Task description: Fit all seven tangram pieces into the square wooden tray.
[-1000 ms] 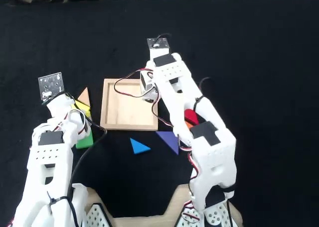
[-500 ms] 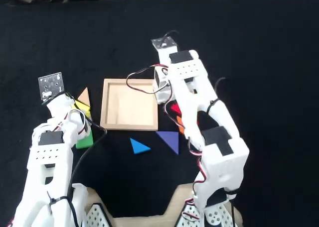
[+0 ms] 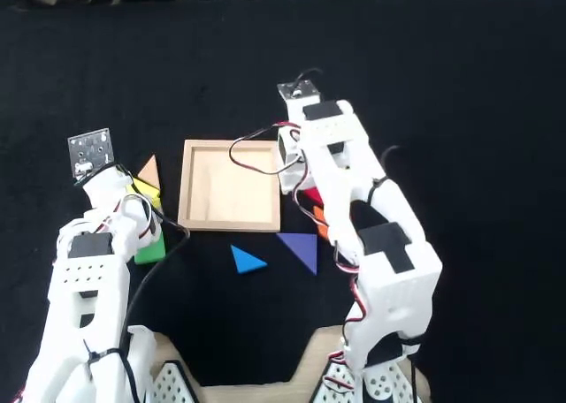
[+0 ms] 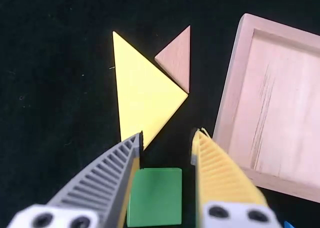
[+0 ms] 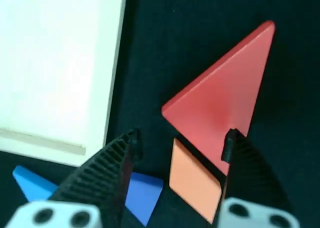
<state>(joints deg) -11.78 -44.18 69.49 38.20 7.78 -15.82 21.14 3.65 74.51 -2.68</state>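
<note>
Right gripper (image 5: 182, 137) has swung off the tray (image 3: 187, 186) — jaws apart over the red triangle (image 5: 225, 108); left gripper (image 4: 167, 138), likewise spread, at the yellow triangle (image 4: 140, 95).

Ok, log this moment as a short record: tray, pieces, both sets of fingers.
tray: no piece visible inside
left of tray: yellow triangle, tan triangle, green square
right of tray: red triangle, orange piece
near side of tray: blue triangle, purple triangle
left fingers: open, above yellow triangle's corner and green square
right fingers: open, above red triangle and orange piece
</note>
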